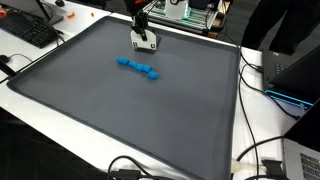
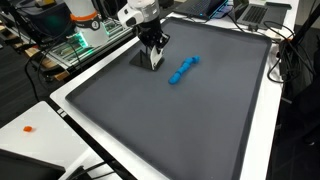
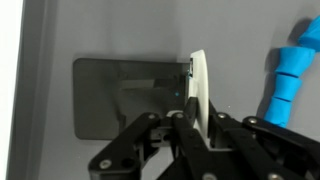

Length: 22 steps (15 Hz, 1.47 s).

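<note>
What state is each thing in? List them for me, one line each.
grey mat: spread flat, no creases showing.
gripper: shut on the white piece, low near the mat's edge.
white piece: held between the fingers, edge-on in the wrist view.
blue block chain: lying flat on the mat, apart from the gripper.
</note>
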Tool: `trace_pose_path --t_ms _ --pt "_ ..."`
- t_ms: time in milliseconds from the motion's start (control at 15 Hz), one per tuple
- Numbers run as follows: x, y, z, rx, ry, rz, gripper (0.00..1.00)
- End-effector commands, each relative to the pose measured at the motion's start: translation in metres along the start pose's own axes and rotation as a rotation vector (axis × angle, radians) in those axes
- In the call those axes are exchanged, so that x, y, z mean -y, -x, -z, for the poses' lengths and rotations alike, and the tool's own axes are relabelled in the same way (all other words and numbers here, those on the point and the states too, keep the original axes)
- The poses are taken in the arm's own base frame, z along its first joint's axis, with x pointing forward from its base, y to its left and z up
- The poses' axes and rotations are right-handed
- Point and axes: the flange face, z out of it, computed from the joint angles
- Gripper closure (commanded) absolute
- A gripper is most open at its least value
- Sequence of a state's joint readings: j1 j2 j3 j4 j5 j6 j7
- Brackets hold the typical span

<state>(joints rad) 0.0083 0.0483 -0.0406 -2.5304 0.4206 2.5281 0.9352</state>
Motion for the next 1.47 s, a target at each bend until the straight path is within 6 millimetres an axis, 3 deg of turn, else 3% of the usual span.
trace_pose_path --t_ms 0,1000,1067,1133,1400 --pt "-0.007 -0.001 -0.007 0.004 -0.012 0.001 0.98" --pt "-0.006 0.000 -0.017 -0.001 0.010 0.007 0.98" --pt "-0.006 0.000 -0.016 0.012 0.014 0.015 0.66" --pt "-0.006 0.001 -0.014 0.012 0.012 0.015 0.65" --pt "-0.007 0.002 -0.009 0.003 0.021 0.026 0.37"
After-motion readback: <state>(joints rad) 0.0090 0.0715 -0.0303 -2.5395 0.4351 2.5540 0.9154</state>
